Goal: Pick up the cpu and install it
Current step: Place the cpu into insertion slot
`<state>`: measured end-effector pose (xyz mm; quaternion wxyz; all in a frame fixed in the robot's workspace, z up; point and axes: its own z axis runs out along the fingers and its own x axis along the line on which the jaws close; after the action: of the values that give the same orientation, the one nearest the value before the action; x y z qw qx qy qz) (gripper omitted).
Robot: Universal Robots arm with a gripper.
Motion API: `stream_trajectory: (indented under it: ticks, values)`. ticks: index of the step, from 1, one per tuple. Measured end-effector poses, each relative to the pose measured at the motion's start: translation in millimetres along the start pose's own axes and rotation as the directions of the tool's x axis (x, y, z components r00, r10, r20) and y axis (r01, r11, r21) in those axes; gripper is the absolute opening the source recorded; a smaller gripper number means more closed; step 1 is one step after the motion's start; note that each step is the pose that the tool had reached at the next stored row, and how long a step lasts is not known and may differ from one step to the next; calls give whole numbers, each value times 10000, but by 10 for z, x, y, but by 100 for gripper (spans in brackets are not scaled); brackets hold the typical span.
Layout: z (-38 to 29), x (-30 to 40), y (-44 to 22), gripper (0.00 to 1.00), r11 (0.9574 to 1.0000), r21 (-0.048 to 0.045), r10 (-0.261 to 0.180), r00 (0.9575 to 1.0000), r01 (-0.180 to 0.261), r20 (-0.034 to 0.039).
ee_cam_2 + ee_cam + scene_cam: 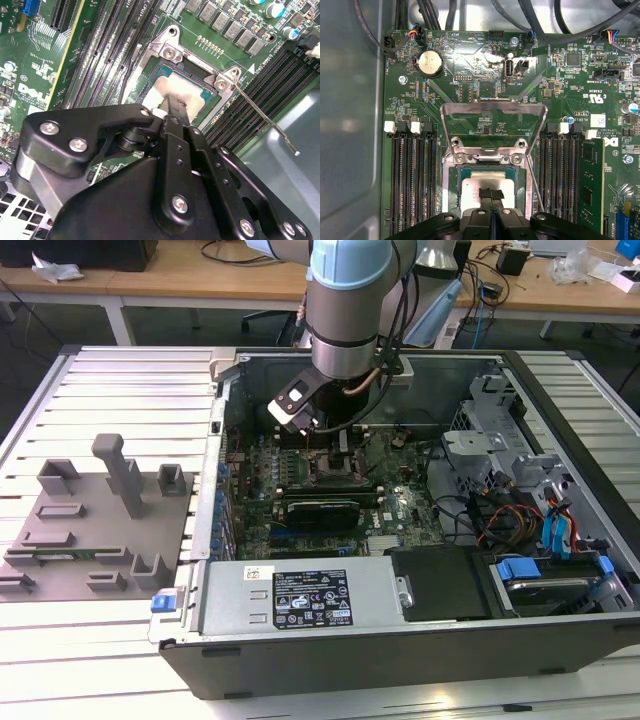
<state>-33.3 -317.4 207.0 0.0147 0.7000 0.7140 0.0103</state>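
The cpu (474,185), a flat square chip with a silvery top, lies inside the motherboard socket (453,197); its metal top also shows in the second wrist view as cpu (192,86). My gripper (490,193) has its two black fingers nearly closed with a small gap, their tips at the middle of the chip's top. I cannot tell whether they touch it. The finger (172,106) hides part of the chip. In the exterior view the gripper (328,440) hangs low inside the open computer case, over the socket area.
The socket's metal load plate (493,125) stands swung open and its thin lever (260,112) sticks out to one side. Memory slots (412,180) flank the socket. A grey fixture plate (100,525) lies at the exterior view's left; the power supply (300,595) sits at the case front.
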Motion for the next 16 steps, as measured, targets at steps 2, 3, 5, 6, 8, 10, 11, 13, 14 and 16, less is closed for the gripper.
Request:
stream_trajectory:
  ticks: [2,3,5,6,8,10,11,13,14,16]
  values:
    - [0,0,0,11,10000,0,0,10000,0,1]
    - [0,0,0,11,10000,1,0,10000,0,2]
    - [0,0,0,11,10000,1,0,10000,0,3]
    - [0,0,0,11,10000,1,0,10000,0,4]
    - [15,0,0,11,10000,1,77,10000,-77,5]
    - [25,-1,-1,11,9999,6,167,9999,-167,15]
    - [26,-1,-2,11,9998,6,213,9998,-213,17]
    - [29,0,-1,11,9997,4,234,9997,-234,14]
    - [31,0,-1,11,9997,2,240,9997,-240,13]
    - [33,0,-1,11,9997,4,248,9997,-248,15]
